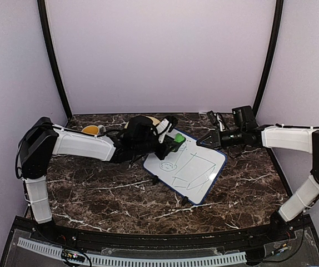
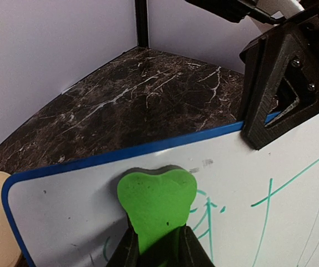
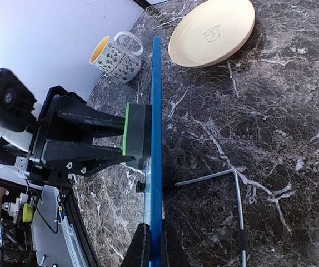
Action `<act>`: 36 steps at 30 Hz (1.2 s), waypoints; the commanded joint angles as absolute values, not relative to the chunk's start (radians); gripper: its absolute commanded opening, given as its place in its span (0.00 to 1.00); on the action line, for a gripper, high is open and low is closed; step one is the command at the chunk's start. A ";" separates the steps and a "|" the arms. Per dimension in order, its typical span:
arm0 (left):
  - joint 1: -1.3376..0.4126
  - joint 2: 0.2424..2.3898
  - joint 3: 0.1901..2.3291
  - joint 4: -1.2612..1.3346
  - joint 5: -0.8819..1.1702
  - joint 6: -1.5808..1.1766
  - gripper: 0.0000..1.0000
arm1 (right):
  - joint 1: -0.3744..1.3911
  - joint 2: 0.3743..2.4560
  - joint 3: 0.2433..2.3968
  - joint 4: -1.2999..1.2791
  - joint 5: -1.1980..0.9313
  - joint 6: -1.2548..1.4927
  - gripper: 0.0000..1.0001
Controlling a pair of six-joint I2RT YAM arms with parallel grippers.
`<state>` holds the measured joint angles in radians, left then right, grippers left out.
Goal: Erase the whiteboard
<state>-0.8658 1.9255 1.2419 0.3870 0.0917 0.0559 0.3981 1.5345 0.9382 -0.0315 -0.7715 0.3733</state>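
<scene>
The whiteboard (image 1: 195, 169) has a blue frame and green line sketches, and stands tilted on the marble table. My left gripper (image 1: 170, 143) is shut on a green heart-shaped eraser (image 1: 178, 138), which presses against the board's upper left part. In the left wrist view the eraser (image 2: 156, 197) lies flat on the white surface (image 2: 282, 183), just left of smeared green marks. My right gripper (image 1: 202, 141) is shut on the board's top edge. In the right wrist view its jaws (image 3: 155, 245) clamp the blue frame (image 3: 156, 100), seen edge-on, with the eraser (image 3: 137, 130) on its left.
A round cream plate (image 3: 212, 33) and a patterned mug (image 3: 115, 55) with a yellow inside stand behind the board at the back left. The board's wire stand (image 3: 234, 186) rests on the table behind it. The mug also shows in the top view (image 1: 90, 130).
</scene>
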 commanded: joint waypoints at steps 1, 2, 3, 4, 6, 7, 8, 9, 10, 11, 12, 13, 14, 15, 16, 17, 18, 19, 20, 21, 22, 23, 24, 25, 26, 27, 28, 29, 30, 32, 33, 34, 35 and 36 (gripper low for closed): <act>-0.922 1.965 1.297 0.331 0.129 0.109 0.00 | 0.422 1.575 0.955 -0.052 -0.790 0.330 0.00; -0.927 1.969 1.311 0.325 0.129 0.117 0.00 | 0.422 1.577 0.955 -0.051 -0.790 0.328 0.00; -0.934 1.975 1.315 0.316 0.130 0.118 0.00 | 0.422 1.577 0.956 -0.052 -0.791 0.328 0.00; -0.936 1.976 1.321 0.312 0.129 0.119 0.00 | 0.422 1.578 0.956 -0.051 -0.791 0.328 0.00; -0.936 1.976 1.320 0.307 0.115 0.114 0.00 | 0.422 1.575 0.954 -0.055 -0.790 0.325 0.00; -0.936 1.974 1.317 0.307 0.105 0.114 0.00 | 0.422 1.574 0.955 -0.058 -0.790 0.322 0.00; -0.936 1.973 1.310 0.306 0.079 0.112 0.00 | 0.421 1.571 0.955 -0.061 -0.790 0.319 0.00; -0.935 1.968 1.304 0.304 0.062 0.109 0.00 | 0.422 1.568 0.954 -0.062 -0.789 0.316 0.00; -0.934 1.965 1.295 0.303 0.026 0.108 0.00 | 0.422 1.566 0.953 -0.065 -0.789 0.313 0.00; -0.929 1.957 1.289 0.301 0.001 0.103 0.00 | 0.422 1.563 0.952 -0.065 -0.789 0.310 0.00; -0.922 1.949 1.276 0.301 -0.032 0.097 0.00 | 0.422 1.559 0.950 -0.066 -0.790 0.307 0.00; -0.916 1.945 1.267 0.301 -0.046 0.080 0.00 | 0.422 1.557 0.949 -0.067 -0.790 0.302 0.00; -0.905 1.935 1.250 0.305 -0.068 0.074 0.00 | 0.422 1.554 0.947 -0.069 -0.789 0.299 0.00; -0.900 1.930 1.231 0.309 -0.077 0.064 0.00 | 0.422 1.551 0.947 -0.070 -0.788 0.296 0.00; -0.891 1.919 1.222 0.315 -0.097 0.060 0.00 | 0.422 1.551 0.948 -0.076 -0.789 0.293 0.00; -0.886 1.914 1.207 0.316 -0.107 0.055 0.00 | 0.422 1.549 0.949 -0.080 -0.789 0.289 0.00; -0.878 1.905 1.201 0.317 -0.128 0.051 0.00 | 0.422 1.549 0.950 -0.086 -0.788 0.284 0.00; -0.873 1.899 1.187 0.318 -0.149 0.040 0.00 | 0.421 1.548 0.949 -0.088 -0.788 0.280 0.00; -0.865 1.888 1.179 0.323 -0.155 0.035 0.00 | 0.422 1.547 0.948 -0.090 -0.787 0.277 0.00; -0.860 1.884 1.161 0.327 -0.158 0.023 0.00 | 0.422 1.546 0.949 -0.094 -0.787 0.274 0.00; -0.852 1.875 1.152 0.339 -0.156 0.019 0.00 | 0.422 1.545 0.949 -0.098 -0.785 0.270 0.00; -0.850 1.871 1.141 0.344 -0.150 0.018 0.00 | 0.422 1.545 0.950 -0.102 -0.783 0.267 0.00; -0.848 1.869 1.139 0.347 -0.146 0.021 0.00 | 0.422 1.544 0.950 -0.105 -0.783 0.264 0.00; -0.849 1.869 1.138 0.347 -0.130 0.032 0.00 | 0.422 1.543 0.951 -0.106 -0.782 0.263 0.00; -0.851 1.872 1.138 0.348 -0.123 0.035 0.00 | 0.422 1.542 0.950 -0.107 -0.782 0.261 0.00; -0.853 1.873 1.138 0.349 -0.117 0.041 0.00 | 0.422 1.542 0.950 -0.109 -0.780 0.260 0.00; -0.860 1.875 1.138 0.353 -0.114 0.046 0.00 | 0.422 1.542 0.951 -0.111 -0.777 0.258 0.00; -0.866 1.876 1.136 0.357 -0.106 0.063 0.00 | 0.422 1.542 0.951 -0.113 -0.777 0.256 0.00; -0.882 1.879 1.136 0.366 -0.104 0.083 0.00 | 0.422 1.542 0.951 -0.113 -0.778 0.255 0.00; -0.907 1.888 1.142 0.372 -0.096 0.110 0.00 | 0.422 1.542 0.950 -0.114 -0.778 0.255 0.00; -0.914 1.891 1.148 0.372 -0.077 0.115 0.00 | 0.422 1.542 0.950 -0.112 -0.778 0.255 0.00; -0.928 1.897 1.150 0.377 -0.066 0.126 0.00 | 0.421 1.542 0.950 -0.111 -0.778 0.255 0.00; -0.936 1.900 1.153 0.381 -0.050 0.131 0.00 | 0.422 1.543 0.950 -0.111 -0.778 0.256 0.00; -0.951 1.904 1.155 0.388 -0.044 0.141 0.00 | 0.422 1.543 0.950 -0.111 -0.778 0.256 0.00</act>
<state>-0.8989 1.8847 1.1622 0.4026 -0.0898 0.0845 0.3985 1.5406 0.9516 -0.0578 -0.7765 0.3092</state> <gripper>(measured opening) 0.228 0.043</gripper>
